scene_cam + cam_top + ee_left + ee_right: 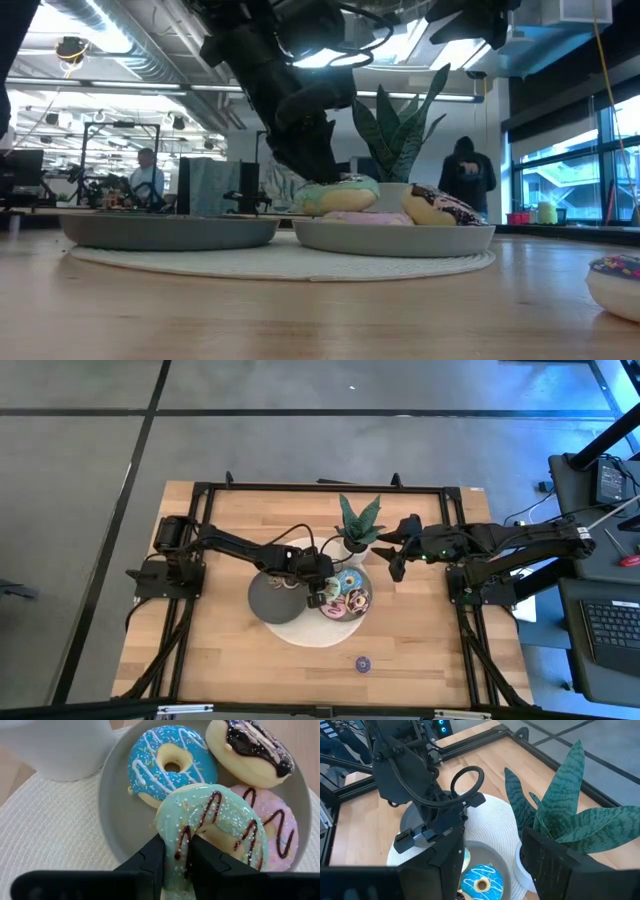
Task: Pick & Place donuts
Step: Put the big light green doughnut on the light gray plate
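Observation:
A grey dish (366, 588) on a round white mat (300, 628) holds several ring donuts: blue (172, 762), chocolate-iced (252, 750), pink (280, 835) and a green one with brown drizzle (220, 820). My left gripper (175, 855) is over the dish's left side (322, 596) and is shut on the green donut. My right gripper (397, 563) hangs open and empty in the air, right of the plant and beyond the dish. A purple mini donut (362, 663) lies on the table near its front edge. My left gripper pinches the green donut's ring at its near side (176, 840) between its two fingers, one on the outer edge and one at the hole. The fingers slant down from the table's left. The donut sits tilted on the other donuts (345, 192) in the dish.
A second, empty grey dish (272, 598) sits on the mat, left of the donut dish. A spiky green plant in a white pot (355, 530) stands just behind the dishes, between the two grippers. Bare wood lies at the table's front and left.

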### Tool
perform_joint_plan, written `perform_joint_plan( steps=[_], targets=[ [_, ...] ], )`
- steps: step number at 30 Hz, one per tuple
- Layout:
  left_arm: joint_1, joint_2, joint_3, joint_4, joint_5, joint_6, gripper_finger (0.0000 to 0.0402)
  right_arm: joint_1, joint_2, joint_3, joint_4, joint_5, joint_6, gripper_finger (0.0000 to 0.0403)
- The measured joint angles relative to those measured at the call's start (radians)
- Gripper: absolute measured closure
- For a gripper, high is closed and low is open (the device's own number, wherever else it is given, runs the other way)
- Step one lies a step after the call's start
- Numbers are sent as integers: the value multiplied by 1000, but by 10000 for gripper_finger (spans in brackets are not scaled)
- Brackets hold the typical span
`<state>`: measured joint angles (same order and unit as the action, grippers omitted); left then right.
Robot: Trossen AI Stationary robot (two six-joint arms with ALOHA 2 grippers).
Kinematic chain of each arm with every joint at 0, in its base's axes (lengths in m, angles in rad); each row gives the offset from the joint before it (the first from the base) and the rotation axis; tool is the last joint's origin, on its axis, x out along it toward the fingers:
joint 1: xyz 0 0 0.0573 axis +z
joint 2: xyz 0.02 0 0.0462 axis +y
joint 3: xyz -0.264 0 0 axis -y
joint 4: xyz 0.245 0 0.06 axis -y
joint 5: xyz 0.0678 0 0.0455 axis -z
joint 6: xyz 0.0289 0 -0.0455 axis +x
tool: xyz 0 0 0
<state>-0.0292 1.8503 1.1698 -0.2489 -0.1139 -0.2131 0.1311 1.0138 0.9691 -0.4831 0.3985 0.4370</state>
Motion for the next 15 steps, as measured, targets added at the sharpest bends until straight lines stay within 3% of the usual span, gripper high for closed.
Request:
perform_joint_plan(
  steps=[15],
  targets=[
    [-1,0,0,37,-50,52,238,0,0,0,0,0,0,205]
  ],
)
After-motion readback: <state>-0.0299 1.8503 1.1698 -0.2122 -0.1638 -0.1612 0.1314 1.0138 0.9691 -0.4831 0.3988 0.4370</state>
